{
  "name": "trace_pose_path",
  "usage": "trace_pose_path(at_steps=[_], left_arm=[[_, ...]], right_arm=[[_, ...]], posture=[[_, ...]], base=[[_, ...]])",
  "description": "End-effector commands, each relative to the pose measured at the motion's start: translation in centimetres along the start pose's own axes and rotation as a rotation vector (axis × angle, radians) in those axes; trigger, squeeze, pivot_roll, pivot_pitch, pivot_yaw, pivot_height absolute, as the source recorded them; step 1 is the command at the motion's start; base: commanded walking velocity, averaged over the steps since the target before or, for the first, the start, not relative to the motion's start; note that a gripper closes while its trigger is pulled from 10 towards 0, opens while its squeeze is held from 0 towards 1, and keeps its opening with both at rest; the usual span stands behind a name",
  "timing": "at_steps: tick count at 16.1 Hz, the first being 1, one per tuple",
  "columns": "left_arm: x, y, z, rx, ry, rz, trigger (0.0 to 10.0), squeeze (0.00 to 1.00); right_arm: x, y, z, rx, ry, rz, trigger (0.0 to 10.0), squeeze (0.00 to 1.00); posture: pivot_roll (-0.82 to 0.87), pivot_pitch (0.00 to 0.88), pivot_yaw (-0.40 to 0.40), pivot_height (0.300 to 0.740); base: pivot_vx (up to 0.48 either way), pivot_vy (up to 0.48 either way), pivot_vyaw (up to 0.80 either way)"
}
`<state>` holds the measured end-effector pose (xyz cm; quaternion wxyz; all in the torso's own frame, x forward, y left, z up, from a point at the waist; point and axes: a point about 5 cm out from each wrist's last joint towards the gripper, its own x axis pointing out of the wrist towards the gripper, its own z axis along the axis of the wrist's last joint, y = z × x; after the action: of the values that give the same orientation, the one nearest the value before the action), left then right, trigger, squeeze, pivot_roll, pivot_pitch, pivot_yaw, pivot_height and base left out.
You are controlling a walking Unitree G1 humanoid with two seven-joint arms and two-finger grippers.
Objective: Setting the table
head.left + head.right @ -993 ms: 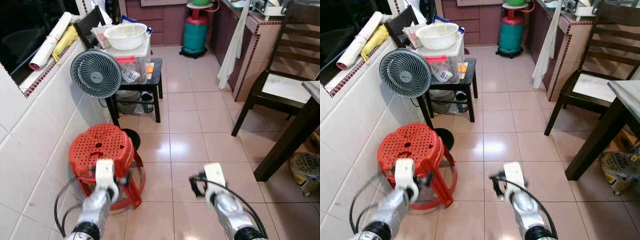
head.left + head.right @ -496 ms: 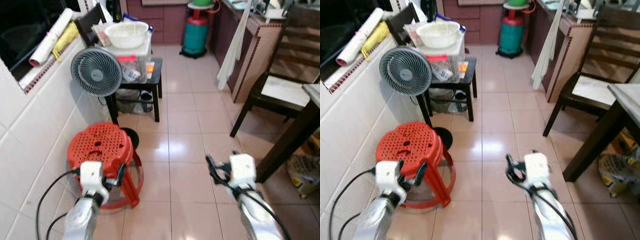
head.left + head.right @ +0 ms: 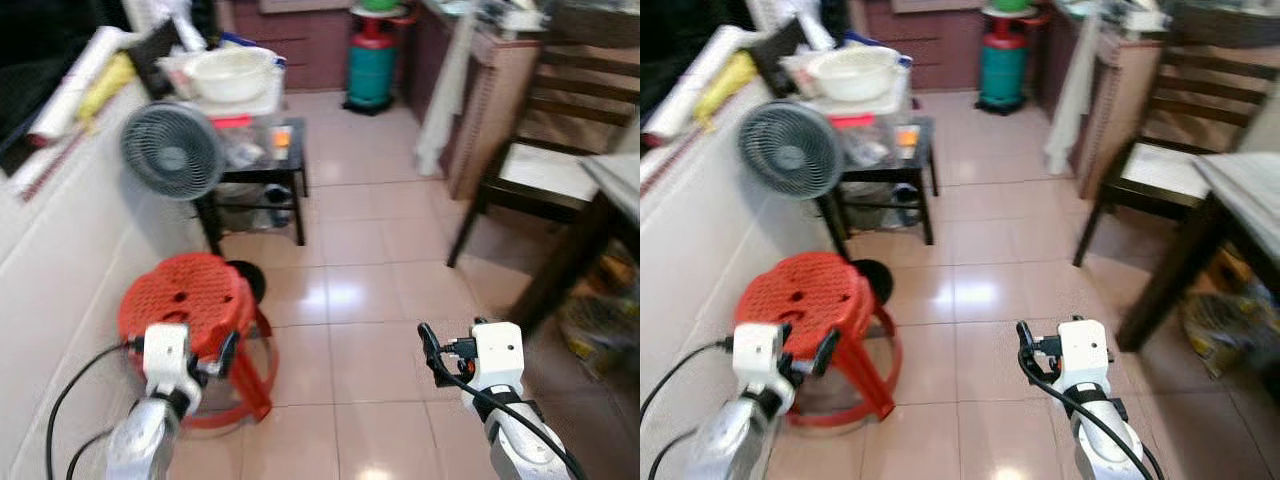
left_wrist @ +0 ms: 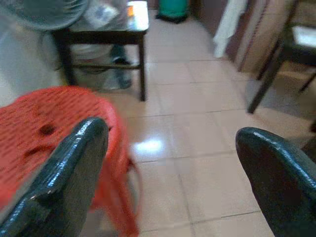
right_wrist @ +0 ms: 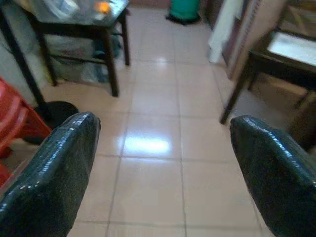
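Red stool [image 3: 190,300] ×1, near left | fan [image 3: 172,152] ×1, gas cylinder [image 3: 371,62] ×1, chair [image 3: 535,165] ×1, far | left gripper [image 4: 168,177], right gripper [image 5: 163,173]: both spread, empty | no legible writing

Bright indoor light, glare patch on floor tiles [image 3: 345,283]; whole scene motion-blurred (right side worst), wrist views soft.

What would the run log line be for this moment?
left gripper: open, empty, by red stool | right gripper: open, empty, over tiled floor | dining table: ahead right
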<state>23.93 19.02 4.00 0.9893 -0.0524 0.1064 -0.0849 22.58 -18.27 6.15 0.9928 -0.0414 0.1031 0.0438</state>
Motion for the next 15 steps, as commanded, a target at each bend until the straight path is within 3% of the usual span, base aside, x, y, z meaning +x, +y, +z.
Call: trace_pose_path(at_steps=[1, 8, 15], left_arm=[[0.4, 0.0, 0.7, -0.019, -0.013, 0.004, 10.0, 0.0], [1.5, -1.1, 2.2, -0.054, -0.046, -0.089, 10.0, 0.0], [1.1, -1.4, 1.9, -0.057, -0.025, -0.124, 10.0, 0.0]], right_arm=[[0.0, -0.1, 0.7, 0.011, -0.016, -0.013, 10.0, 0.0], [-0.1, 0.2, 1.4, 0.015, -0.017, -0.008, 10.0, 0.0], [-0.2, 0.7, 1.4, 0.017, -0.006, 0.004, 10.0, 0.0]], posture=[[-0.19, 0.0, 0.073, 0.74], [-0.2, 0.0, 0.074, 0.74], [-0.19, 0.0, 0.078, 0.74]], base=[[0.0, 0.0, -0.76], [0.0, 0.0, -0.76], [0.347, 0.0, -0.76]])
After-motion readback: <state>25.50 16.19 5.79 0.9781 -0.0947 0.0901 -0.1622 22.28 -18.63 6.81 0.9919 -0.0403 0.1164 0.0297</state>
